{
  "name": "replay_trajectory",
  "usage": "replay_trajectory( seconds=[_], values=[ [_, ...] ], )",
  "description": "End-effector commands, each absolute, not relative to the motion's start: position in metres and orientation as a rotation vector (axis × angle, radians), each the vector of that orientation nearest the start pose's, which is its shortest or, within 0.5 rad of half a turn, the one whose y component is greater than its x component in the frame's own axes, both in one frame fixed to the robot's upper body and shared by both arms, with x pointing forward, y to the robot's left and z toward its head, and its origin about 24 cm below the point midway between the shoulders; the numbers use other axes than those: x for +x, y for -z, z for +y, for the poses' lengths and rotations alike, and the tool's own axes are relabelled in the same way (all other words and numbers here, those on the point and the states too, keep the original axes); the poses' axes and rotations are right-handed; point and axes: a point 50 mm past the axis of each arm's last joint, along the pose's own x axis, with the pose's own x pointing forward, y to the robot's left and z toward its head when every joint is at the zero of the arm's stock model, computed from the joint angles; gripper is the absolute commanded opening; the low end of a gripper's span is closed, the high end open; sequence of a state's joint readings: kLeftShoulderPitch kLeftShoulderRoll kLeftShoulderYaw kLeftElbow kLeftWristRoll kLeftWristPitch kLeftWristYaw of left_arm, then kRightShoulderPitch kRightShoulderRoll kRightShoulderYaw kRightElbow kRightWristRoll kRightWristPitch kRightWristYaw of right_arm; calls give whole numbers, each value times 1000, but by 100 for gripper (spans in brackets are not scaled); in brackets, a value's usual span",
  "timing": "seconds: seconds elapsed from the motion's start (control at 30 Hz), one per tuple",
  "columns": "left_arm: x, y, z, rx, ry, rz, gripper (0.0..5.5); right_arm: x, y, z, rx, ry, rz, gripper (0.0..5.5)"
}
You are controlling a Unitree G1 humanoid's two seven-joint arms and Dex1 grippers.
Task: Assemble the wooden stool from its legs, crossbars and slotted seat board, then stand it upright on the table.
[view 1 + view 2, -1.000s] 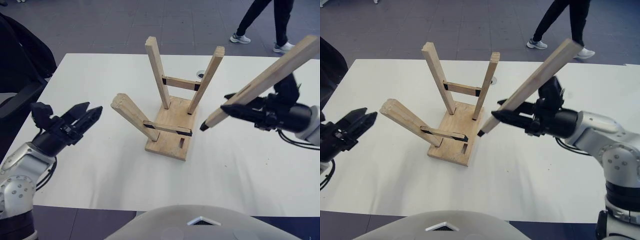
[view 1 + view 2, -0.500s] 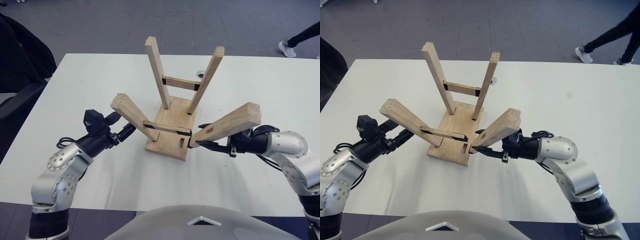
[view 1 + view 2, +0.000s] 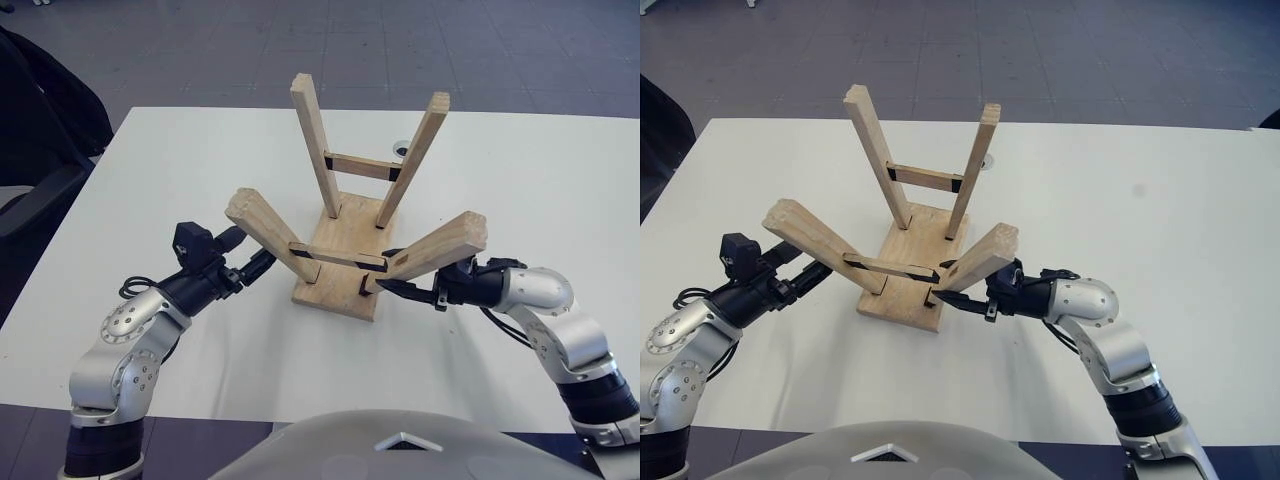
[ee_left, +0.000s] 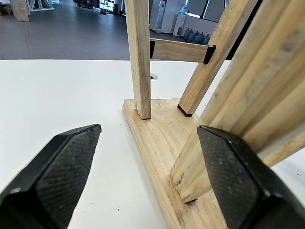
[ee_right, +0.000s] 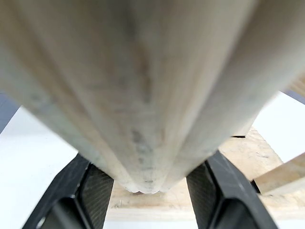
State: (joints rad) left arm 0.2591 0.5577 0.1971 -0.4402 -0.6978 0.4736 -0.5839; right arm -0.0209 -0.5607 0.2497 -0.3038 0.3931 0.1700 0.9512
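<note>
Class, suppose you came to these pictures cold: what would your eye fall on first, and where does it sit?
An upside-down pale wooden stool stands mid-table, its slotted seat board flat on the white table, two far legs upright with a crossbar between. The right hand grips a slanted wooden leg at the board's near right corner; the open left hand sits by the leaning near-left leg.

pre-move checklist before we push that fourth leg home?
1. Grip of right pincer on fourth leg: ok, shut on it.
2. Leg end in its seat board slot: cannot tell.
3. Leg angle: not ok, tilted outward.
4. Joint of near crossbar with fourth leg: cannot tell.
5. Bracing by left pincer on leaning left leg: not ok, open beside it.
6. Standing of far legs and far crossbar: ok.
</note>
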Motion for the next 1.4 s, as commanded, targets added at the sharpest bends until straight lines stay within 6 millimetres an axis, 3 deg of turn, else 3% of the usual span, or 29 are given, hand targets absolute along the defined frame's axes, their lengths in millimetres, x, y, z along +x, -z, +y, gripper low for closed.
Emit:
replay_trajectory(
  seconds=[0.03,0.23,0.4,0.6,0.7,0.77,0.87,1.0,1.07,1.23,1.4],
  values=[
    [193,-92,218,-147,635,213,375,216,-76,-131,-207,-1304,93,203],
    [192,-92,221,-142,621,209,375,209,-66,-135,-376,-1395,172,203],
    [191,-90,222,-142,611,208,375,209,-64,-137,-311,-1392,232,203],
    [197,-99,239,-92,562,181,375,210,-68,-137,-262,-1397,250,203],
    [208,-121,256,-17,492,94,375,211,-69,-135,-300,-1391,240,203],
    [217,-151,268,55,427,-5,375,212,-66,-136,-338,-1373,249,203],
    [229,-213,277,180,382,-187,375,211,-63,-137,-350,-1360,264,203],
    [231,-286,257,260,454,-378,375,213,-64,-135,-326,-1339,267,203],
    [228,-305,234,311,536,-393,375,216,-64,-132,-313,-1317,276,203],
    [220,-307,182,273,729,-257,375,223,-56,-122,-309,-1279,304,203],
    [226,-283,167,431,629,-106,375,235,-48,-114,-302,-1211,323,203]
  ],
)
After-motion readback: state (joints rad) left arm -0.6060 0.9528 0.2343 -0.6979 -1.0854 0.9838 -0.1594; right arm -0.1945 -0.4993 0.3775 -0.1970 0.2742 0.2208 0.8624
